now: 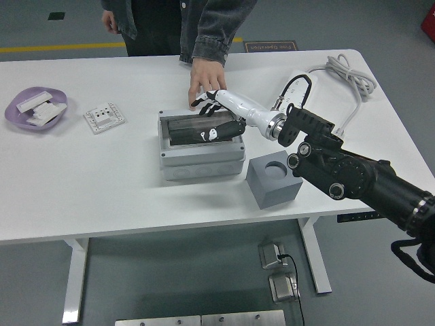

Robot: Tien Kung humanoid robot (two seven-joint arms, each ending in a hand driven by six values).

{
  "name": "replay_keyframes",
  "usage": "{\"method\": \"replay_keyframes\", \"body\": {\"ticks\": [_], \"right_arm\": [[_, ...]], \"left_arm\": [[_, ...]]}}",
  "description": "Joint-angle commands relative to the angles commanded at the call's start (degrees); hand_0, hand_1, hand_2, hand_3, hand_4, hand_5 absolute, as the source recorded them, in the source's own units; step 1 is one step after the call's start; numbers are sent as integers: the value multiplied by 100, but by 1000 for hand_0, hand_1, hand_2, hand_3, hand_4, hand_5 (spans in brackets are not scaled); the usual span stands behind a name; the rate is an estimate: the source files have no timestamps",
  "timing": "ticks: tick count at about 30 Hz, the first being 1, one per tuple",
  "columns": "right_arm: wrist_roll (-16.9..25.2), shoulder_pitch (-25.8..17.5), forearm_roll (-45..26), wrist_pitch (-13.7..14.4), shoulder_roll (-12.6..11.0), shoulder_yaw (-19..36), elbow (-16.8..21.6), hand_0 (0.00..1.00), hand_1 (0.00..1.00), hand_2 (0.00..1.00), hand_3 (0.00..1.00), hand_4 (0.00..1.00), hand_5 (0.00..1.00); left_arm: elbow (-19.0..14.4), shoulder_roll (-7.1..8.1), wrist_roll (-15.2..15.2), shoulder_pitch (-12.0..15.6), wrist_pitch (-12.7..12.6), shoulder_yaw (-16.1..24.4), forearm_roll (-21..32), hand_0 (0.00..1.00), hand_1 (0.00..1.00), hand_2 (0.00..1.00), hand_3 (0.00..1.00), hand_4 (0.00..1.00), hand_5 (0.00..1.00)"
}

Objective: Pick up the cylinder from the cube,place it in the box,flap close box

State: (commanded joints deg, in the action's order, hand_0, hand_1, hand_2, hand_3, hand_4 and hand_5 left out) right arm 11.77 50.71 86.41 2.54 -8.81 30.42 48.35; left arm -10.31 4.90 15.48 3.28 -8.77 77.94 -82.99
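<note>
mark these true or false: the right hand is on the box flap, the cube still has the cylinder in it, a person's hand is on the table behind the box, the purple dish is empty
The right hand is on the box flap: true.
The cube holds the cylinder: false, its hole is empty.
A person's hand rests on the table behind the box: true.
The purple dish is empty: false, white pieces lie in it.

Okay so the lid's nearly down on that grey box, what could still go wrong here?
The right hand presses on the lid with its fingers over the box; they could get pinched under the lid as it shuts. The person's hand rests on the table just behind the box, close to the robot's fingers, so contact is possible. The box might also slide toward the cube.
</note>
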Motion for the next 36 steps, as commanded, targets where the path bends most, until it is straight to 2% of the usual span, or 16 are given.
{"method": "replay_keyframes", "body": {"ticks": [9,14,17,21,27,32,36], "right_arm": [[-87,-250,152,-33,-85,456,203,727,631,669,776,902,410],[-240,-709,311,-102,-367,1091,683,728,631,667,778,899,408],[-424,-1100,438,-196,-562,1557,1085,729,630,666,778,891,406],[-622,-1719,591,-322,-701,2271,1699,729,630,666,778,891,406],[-669,-2734,701,-315,-735,3391,2679,730,628,662,776,887,407],[-643,-3545,680,-248,-833,4206,3471,716,627,660,751,884,415],[-556,-4172,527,-159,-796,4791,4075,714,621,661,745,882,414]], "left_arm": [[0,-15,14,21,2,33,-40,630,640,606,623,663,254],[0,-20,80,86,9,405,-402,630,640,605,623,663,254],[0,-29,114,147,10,673,-648,630,640,606,623,662,256],[0,-74,132,224,14,905,-860,630,640,606,623,662,256],[0,-142,92,293,15,1004,-945,629,640,605,623,662,256],[0,-128,28,321,10,993,-887,629,640,606,623,662,255],[0,-103,5,346,9,1069,-932,630,640,606,624,663,254]]}}
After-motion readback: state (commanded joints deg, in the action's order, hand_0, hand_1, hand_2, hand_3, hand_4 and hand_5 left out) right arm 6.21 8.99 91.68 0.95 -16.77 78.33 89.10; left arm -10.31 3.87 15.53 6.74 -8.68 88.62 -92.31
